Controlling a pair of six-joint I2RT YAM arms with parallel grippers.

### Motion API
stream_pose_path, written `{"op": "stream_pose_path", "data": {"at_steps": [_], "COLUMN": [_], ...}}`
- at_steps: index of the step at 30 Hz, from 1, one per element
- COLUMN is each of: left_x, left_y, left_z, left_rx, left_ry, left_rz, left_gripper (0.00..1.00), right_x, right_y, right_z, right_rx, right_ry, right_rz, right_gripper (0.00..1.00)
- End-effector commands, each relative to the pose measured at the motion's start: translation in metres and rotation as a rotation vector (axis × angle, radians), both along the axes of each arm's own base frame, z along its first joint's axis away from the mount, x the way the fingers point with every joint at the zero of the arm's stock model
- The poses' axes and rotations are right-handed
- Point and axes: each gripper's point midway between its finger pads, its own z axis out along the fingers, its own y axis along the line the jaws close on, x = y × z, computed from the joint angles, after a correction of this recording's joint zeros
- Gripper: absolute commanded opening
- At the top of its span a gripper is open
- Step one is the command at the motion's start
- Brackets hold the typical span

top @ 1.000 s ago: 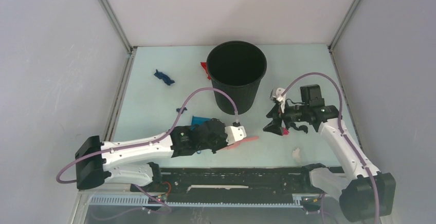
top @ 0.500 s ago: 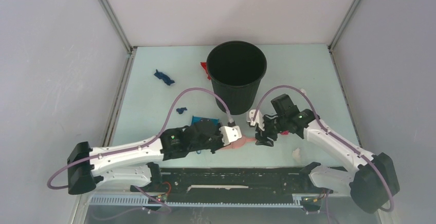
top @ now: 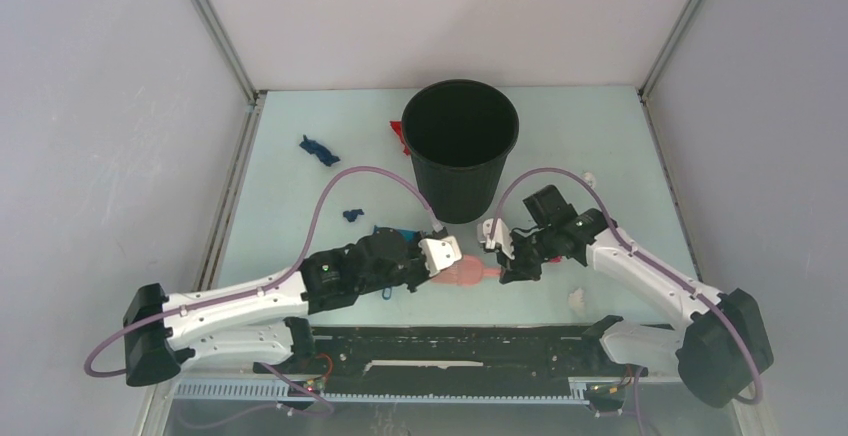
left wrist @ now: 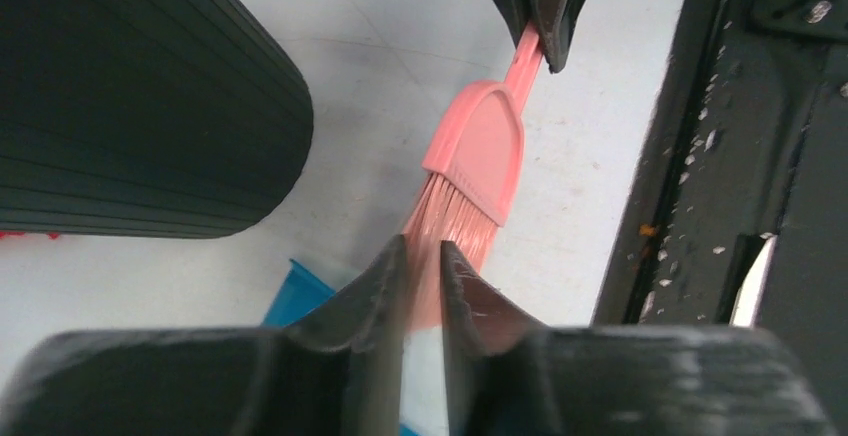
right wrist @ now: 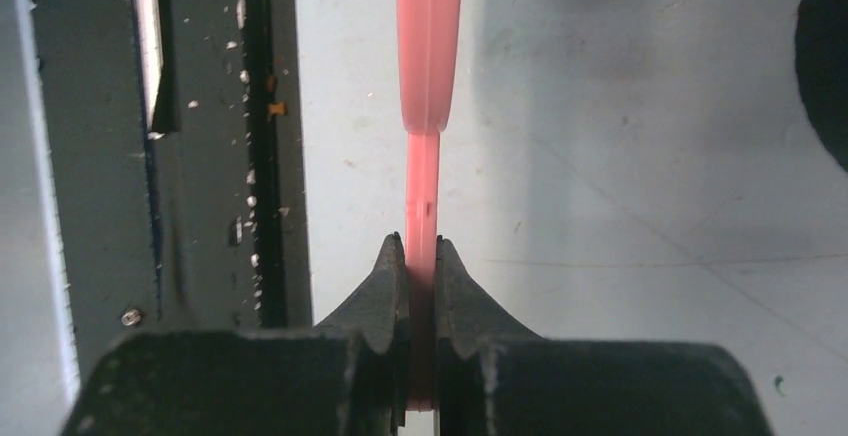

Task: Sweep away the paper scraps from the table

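Note:
The pink hand brush point(top: 466, 274) lies low over the table point(top: 300, 196) between my two grippers. My right gripper point(top: 506, 270) is shut on its thin handle point(right wrist: 428, 56), which fills the gap between the fingers point(right wrist: 421, 241). My left gripper point(top: 441, 260) stands narrowly open, with the bristle tips point(left wrist: 450, 221) reaching between its jaws point(left wrist: 423, 248). Paper scraps lie scattered: a dark blue one point(top: 320, 149) at the far left, a smaller dark blue one point(top: 352, 215), a red one point(top: 398, 134) beside the bin, and a white one point(top: 577, 299) at the near right.
A tall black bin point(top: 460, 146) stands at the middle back, close behind both grippers. The blue dustpan point(top: 392, 232) lies mostly hidden under the left arm; a corner point(left wrist: 292, 296) shows. A black rail point(top: 450, 341) runs along the near edge. Grey walls enclose three sides.
My right gripper came down and toward the near edge and shut on the brush handle. The left jaws, shut on the brush before, have parted slightly.

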Motion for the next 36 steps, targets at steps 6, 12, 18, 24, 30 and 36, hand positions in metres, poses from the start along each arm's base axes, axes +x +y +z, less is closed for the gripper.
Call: {"op": "stream_pose_path", "data": {"at_steps": [6,12,18,24,30,36], "left_x": [-0.03,-0.053,-0.063,-0.058,-0.05,-0.043], "left_y": [-0.023,-0.04,-0.049,-0.048,-0.044,-0.051], "left_z": [0.02,0.023,0.021,0.021,0.072,0.087], "left_rx": [-0.133,-0.198,-0.195,-0.186,-0.471,-0.617], "left_ry": [0.082,0.186,0.248,0.258,0.38,0.541], "left_rz": [-0.152,-0.262,-0.312,-0.283,-0.323,-0.348], "left_gripper": [0.59,0.58,0.36,0.0,0.0,0.0], "right_x": [-0.042,-0.05,-0.049,-0.044,-0.008,0.008], "right_y": [-0.01,0.003,0.014,0.013,0.002,-0.009], "right_z": [0.032,0.043,0.057,0.082,0.148,0.17], "right_rx": [-0.029,0.0,0.039,0.146,0.525,0.711], "right_ry": [0.147,0.209,0.244,0.269,0.386,0.571], "right_rz": [0.098,0.111,0.115,0.066,-0.136,-0.21], "right_gripper": [0.0,0.0,0.0,0.02,0.57,0.67]}}
